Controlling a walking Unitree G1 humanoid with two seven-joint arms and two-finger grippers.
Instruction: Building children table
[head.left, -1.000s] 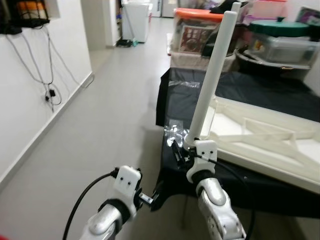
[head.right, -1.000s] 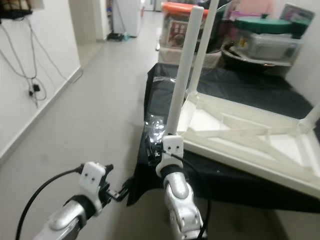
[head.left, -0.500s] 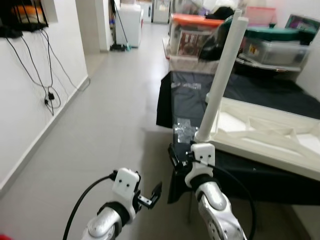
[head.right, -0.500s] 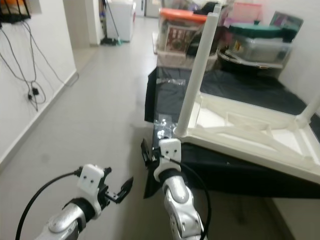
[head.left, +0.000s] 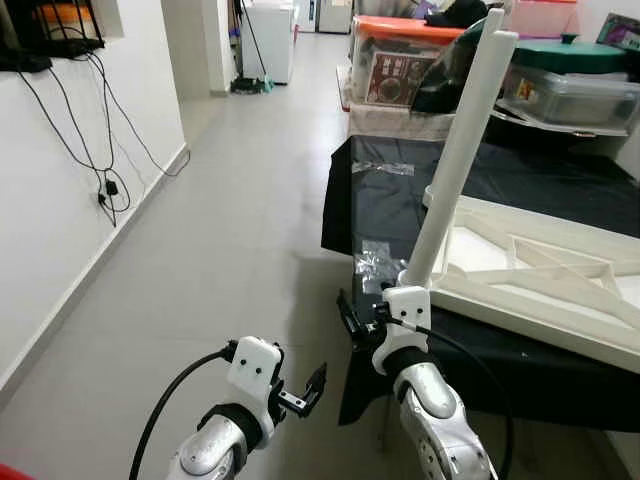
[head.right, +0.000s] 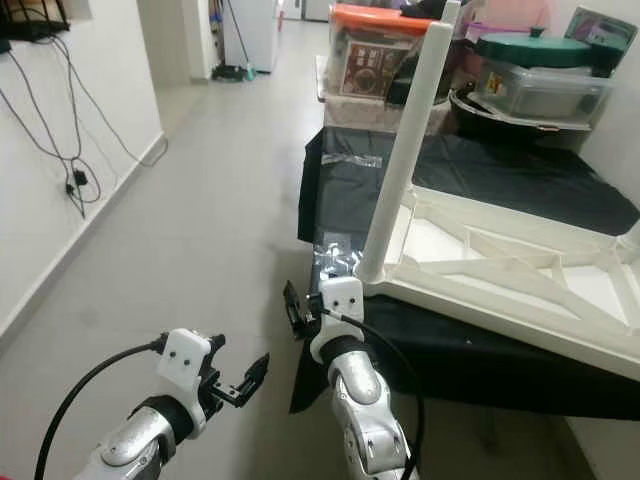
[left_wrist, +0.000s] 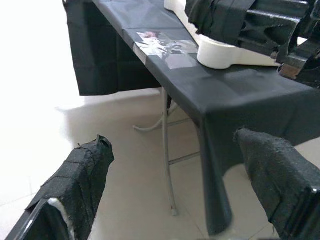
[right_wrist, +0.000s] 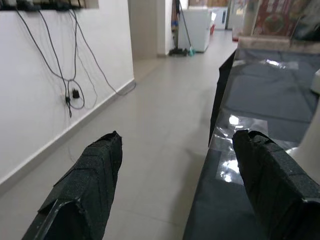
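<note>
Overhead, one upturned white table, two raised legs, two empty grippers.

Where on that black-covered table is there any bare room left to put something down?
A bare stretch of black cloth lies between the upturned white table and the storage boxes at the far end. The near corner is tight: strips of clear tape are stuck there beside the white leg, with the right claw hovering at the edge. The far end is crowded with boxes.

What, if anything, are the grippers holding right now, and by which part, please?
Nothing is held. The left gripper is open over the floor, and the right gripper is open beside the white table leg, not around it.
</note>
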